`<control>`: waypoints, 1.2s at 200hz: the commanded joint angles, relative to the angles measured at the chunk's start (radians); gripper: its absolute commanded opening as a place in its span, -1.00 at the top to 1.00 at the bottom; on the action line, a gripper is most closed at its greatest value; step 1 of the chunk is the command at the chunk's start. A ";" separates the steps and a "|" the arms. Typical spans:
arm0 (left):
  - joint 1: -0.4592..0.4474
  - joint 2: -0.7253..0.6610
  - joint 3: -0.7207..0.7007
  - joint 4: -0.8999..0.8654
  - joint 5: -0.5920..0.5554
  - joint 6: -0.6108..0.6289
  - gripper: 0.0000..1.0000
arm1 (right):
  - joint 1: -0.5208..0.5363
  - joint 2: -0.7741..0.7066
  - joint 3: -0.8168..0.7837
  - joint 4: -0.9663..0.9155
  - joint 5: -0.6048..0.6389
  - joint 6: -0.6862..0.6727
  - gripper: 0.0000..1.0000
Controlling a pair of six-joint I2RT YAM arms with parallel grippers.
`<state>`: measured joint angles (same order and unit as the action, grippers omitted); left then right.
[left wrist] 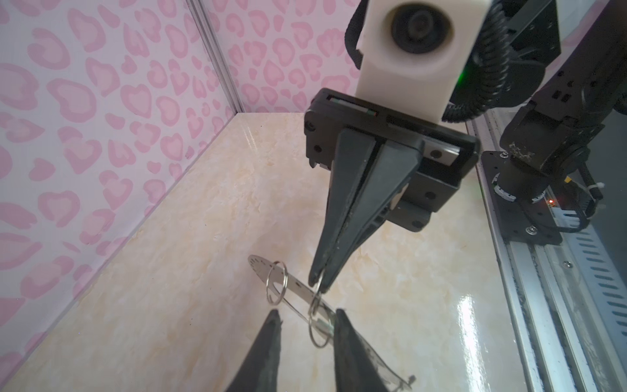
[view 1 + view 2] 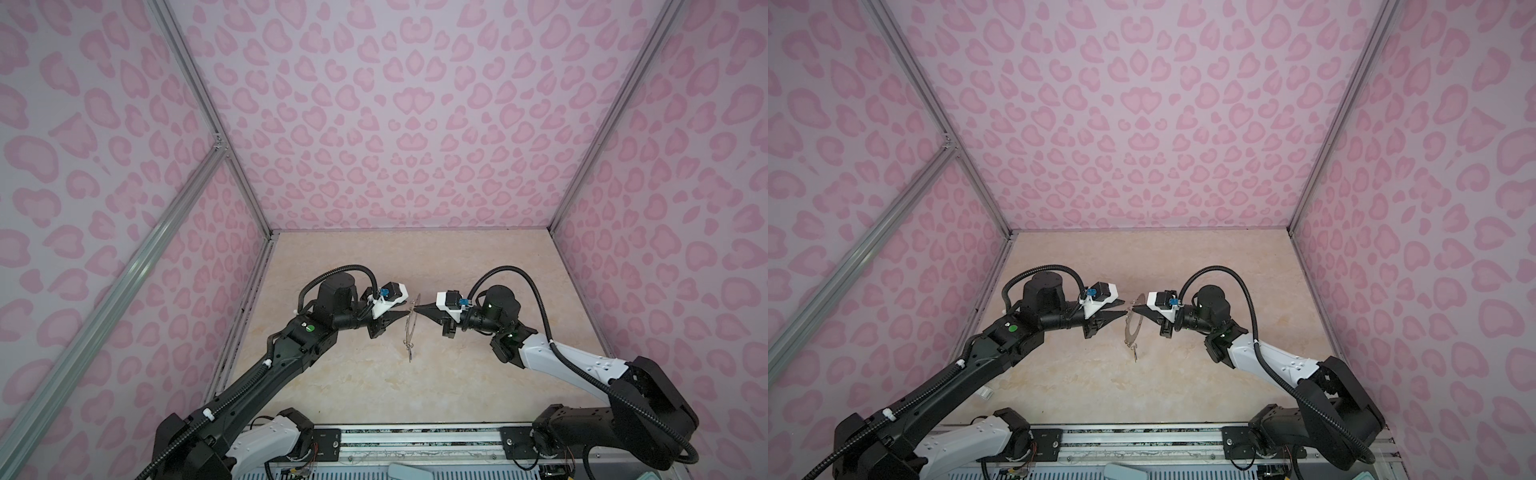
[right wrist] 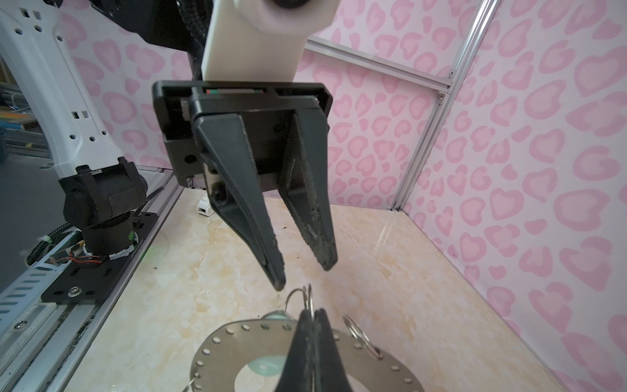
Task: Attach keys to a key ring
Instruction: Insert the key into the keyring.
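Key ring (image 2: 410, 324) is held up above the table (image 2: 374, 386), between the two arms, and is seen almost edge-on in both top views. It is gripped by the right gripper (image 2: 417, 309), whose jaws are pressed together on one of the small wire loops attached to the rim of the key ring. In the right wrist view the flat grey disc, with tiny holes around its rim, is seen under the closed fingers (image 3: 305, 346). The left gripper (image 3: 305, 275) is placed just beside the same part of the rim, pointed toward the right gripper. Its jaws are apart and nothing is gripped by them. In the left wrist view one wire loop is seen between its fingertips (image 1: 273, 329), but whether it is touched cannot be told. Keys (image 2: 1135, 352) are hung from the lower edge of the key ring and are too small for details. A pale mint piece (image 3: 266, 368) is seen through the central hole.
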<state>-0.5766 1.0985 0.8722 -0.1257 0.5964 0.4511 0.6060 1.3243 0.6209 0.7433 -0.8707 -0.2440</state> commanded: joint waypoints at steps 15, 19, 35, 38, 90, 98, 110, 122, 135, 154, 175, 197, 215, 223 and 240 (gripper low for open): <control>-0.005 0.009 0.007 0.011 0.025 0.028 0.51 | 0.001 0.015 0.005 0.079 -0.021 0.036 1.00; -0.005 0.009 0.005 0.010 0.025 0.029 0.53 | 0.000 0.017 0.005 0.080 -0.023 0.038 1.00; -0.005 0.011 0.007 0.012 0.026 0.028 0.60 | 0.002 0.024 0.006 0.091 -0.028 0.048 1.00; -0.005 0.012 0.007 0.012 0.026 0.028 0.62 | 0.003 0.024 0.006 0.091 -0.029 0.049 1.00; -0.014 0.023 0.007 0.006 0.040 0.030 0.87 | 0.004 0.032 0.012 0.099 -0.039 0.052 1.00; -0.014 0.023 0.005 0.003 0.041 0.031 0.92 | 0.005 0.032 0.011 0.099 -0.040 0.051 1.00; -0.014 0.021 0.005 0.004 0.040 0.035 0.93 | 0.006 0.032 0.012 0.098 -0.040 0.051 1.00; -0.014 0.021 0.009 0.003 0.040 0.036 0.93 | 0.005 0.035 0.015 0.091 -0.040 0.047 1.00; -0.017 0.021 0.018 -0.009 0.030 0.040 0.94 | 0.001 0.026 0.021 0.035 -0.022 0.012 0.98; -0.023 0.031 0.045 -0.055 -0.039 0.038 0.93 | 0.000 -0.021 0.032 -0.116 0.093 -0.101 0.55; -0.030 0.050 0.086 -0.129 -0.096 0.046 0.94 | 0.003 -0.067 0.064 -0.293 0.199 -0.219 0.46; -0.038 0.082 0.135 -0.215 -0.159 0.064 0.93 | 0.016 -0.095 0.074 -0.346 0.287 -0.267 0.44; -0.041 0.102 0.166 -0.256 -0.182 0.067 0.93 | 0.049 -0.105 0.082 -0.374 0.352 -0.307 0.45; -0.043 0.108 0.176 -0.264 -0.189 0.064 0.93 | 0.063 -0.102 0.091 -0.392 0.364 -0.328 0.46; -0.049 0.119 0.196 -0.280 -0.201 0.054 0.93 | 0.081 -0.100 0.093 -0.387 0.376 -0.336 0.51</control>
<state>-0.6201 1.2041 1.0370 -0.3626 0.4316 0.4988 0.6670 1.2228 0.7086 0.3973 -0.5690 -0.5198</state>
